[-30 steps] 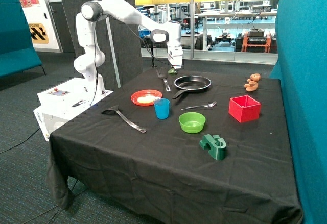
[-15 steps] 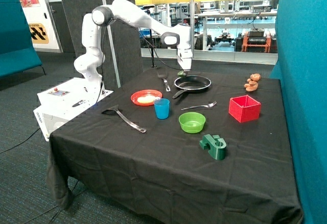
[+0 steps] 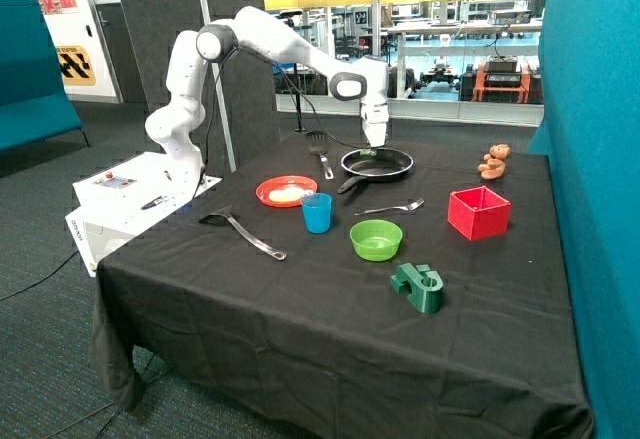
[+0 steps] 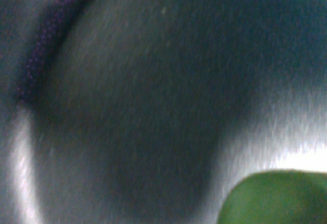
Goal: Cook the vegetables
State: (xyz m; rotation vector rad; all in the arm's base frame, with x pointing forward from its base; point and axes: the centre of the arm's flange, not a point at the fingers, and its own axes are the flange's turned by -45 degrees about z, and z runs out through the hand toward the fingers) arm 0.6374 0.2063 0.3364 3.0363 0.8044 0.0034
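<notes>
While the end effector (image 3: 374, 145) hangs just above the frying pan (image 3: 377, 163), apparently grasping the green vegetable (image 4: 273, 197) directly over it, the yellow vegetable (image 3: 287, 194) lies on the orange plate (image 3: 268, 191).
</notes>
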